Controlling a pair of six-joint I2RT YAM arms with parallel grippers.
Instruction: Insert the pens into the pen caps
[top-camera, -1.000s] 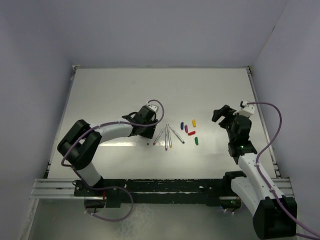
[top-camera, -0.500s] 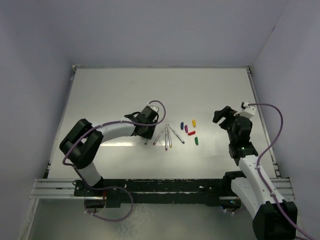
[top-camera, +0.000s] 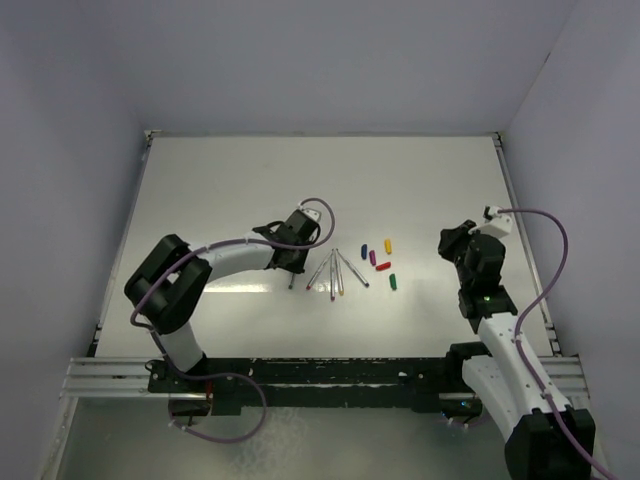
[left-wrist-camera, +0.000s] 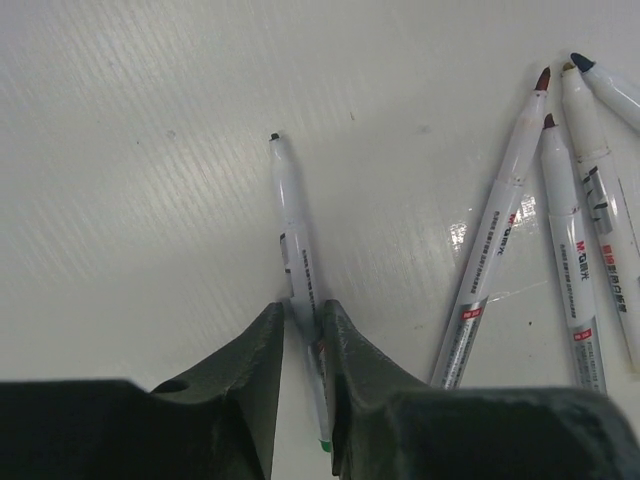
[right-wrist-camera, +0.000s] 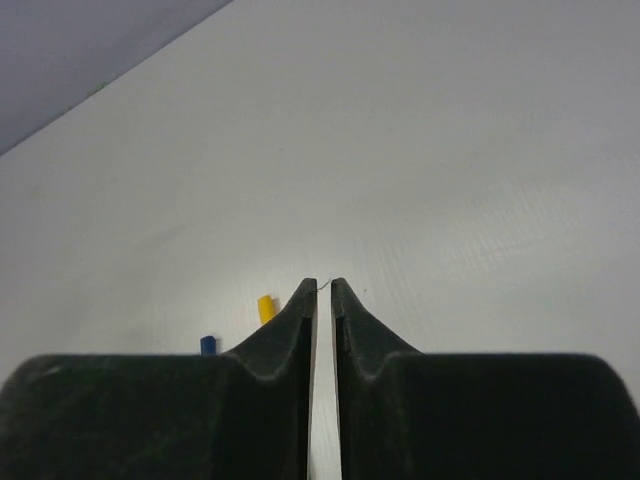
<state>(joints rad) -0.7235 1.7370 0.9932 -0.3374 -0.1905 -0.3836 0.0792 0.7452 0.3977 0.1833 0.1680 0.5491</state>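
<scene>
My left gripper is shut on a silvery-white pen that lies flat on the table, dark tip pointing away and green end between the fingers. In the top view this gripper sits just left of the other pens, which lie fanned together. Several of those pens show at the right of the left wrist view. The pen caps lie right of the fan: blue, yellow, purple, red, green. My right gripper hovers right of the caps, shut on nothing.
The right wrist view shows the yellow cap and blue cap to the left beyond its fingers. The white table is walled on three sides. Purple cables loop off both arms.
The left jaws have closed round the leftmost pen. The right jaws have closed on nothing, with the right arm barely shifted.
</scene>
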